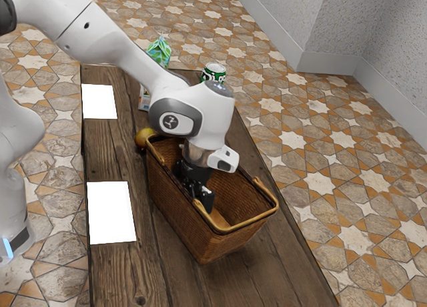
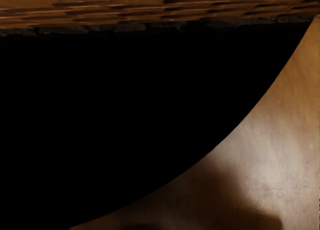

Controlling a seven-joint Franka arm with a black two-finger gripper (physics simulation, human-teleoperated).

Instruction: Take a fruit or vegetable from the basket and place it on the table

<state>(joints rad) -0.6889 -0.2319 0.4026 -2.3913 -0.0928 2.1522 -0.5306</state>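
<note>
A fruit (image 1: 142, 138) sits on the table (image 1: 110, 157), left of the exterior view's centre; if it's from the basket (image 1: 177, 203), placing looks done, otherwise everything remains. Mid-frame, the end effector (image 1: 203, 195) reaches into the basket, open or closed I can't tell.

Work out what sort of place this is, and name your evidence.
Probably a room indoors, perhaps in a home: star-patterned floor tiles, a speckled wall with a baseboard, and a plank table bearing a wicker basket.

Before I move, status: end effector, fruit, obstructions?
End effector down in basket, grip state unclear. Yellowish fruit on table, beside basket. Basket handle close by end effector.
</note>
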